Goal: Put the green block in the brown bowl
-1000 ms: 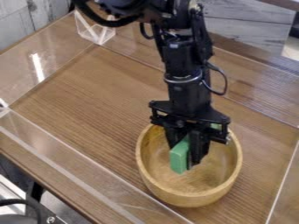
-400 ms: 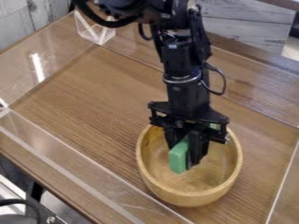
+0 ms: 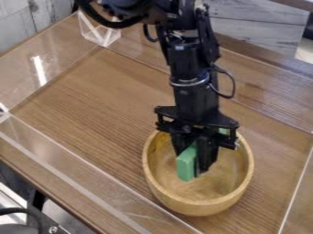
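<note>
Shows a brown wooden tabletop (image 3: 91, 105) with faint streaks of grain, running in pale and dark stripes along the left side. Catches a bright glare near the upper left edge of that surface. Has a clear plastic object (image 3: 101, 33) standing toward the far left, and a pale, grey-streaked surface (image 3: 261, 27) beyond the far edge of the wood at the upper right. Includes a black looped cable (image 3: 27, 213) in the lower left corner, well apart from the brown bowl (image 3: 203, 196). Leaves bare wood to the left of the bowl, with a narrower stretch to the right, between rim and picture edge. Sets the near rim close to the bottom of the view, with open bowl floor in front of the jaws. Reaches down from above with a black robot arm (image 3: 188, 64), covering part of the far rim. Pinches the green block (image 3: 186, 165) in the gripper (image 3: 196, 155), pressing jaws against its upper part. Keeps the block tilted within the outline of the bowl, toward its left side. Cannot tell whether touching the bowl floor.
</note>
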Controlling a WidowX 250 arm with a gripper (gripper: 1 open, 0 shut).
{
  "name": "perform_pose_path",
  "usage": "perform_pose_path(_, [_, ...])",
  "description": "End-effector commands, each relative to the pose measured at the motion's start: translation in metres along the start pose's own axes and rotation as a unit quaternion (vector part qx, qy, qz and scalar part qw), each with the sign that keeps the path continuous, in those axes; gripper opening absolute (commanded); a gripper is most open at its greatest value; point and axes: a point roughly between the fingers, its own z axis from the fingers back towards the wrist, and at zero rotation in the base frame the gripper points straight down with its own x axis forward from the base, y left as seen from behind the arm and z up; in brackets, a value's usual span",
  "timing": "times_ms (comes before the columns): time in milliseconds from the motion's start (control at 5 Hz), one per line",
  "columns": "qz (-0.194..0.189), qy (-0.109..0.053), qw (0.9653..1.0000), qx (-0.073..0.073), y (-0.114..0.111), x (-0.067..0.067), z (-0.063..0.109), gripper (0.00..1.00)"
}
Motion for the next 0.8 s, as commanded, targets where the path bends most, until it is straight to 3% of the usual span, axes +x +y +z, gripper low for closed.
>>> perform_pose_path(0, [-0.008, -0.028, 0.9996, -0.005, -0.0024, 0.0134, 0.0130, 0.00])
perform_pose_path(600, [-0.008, -0.026, 0.9996, -0.012, -0.0017, 0.0160, 0.0127, 0.00])
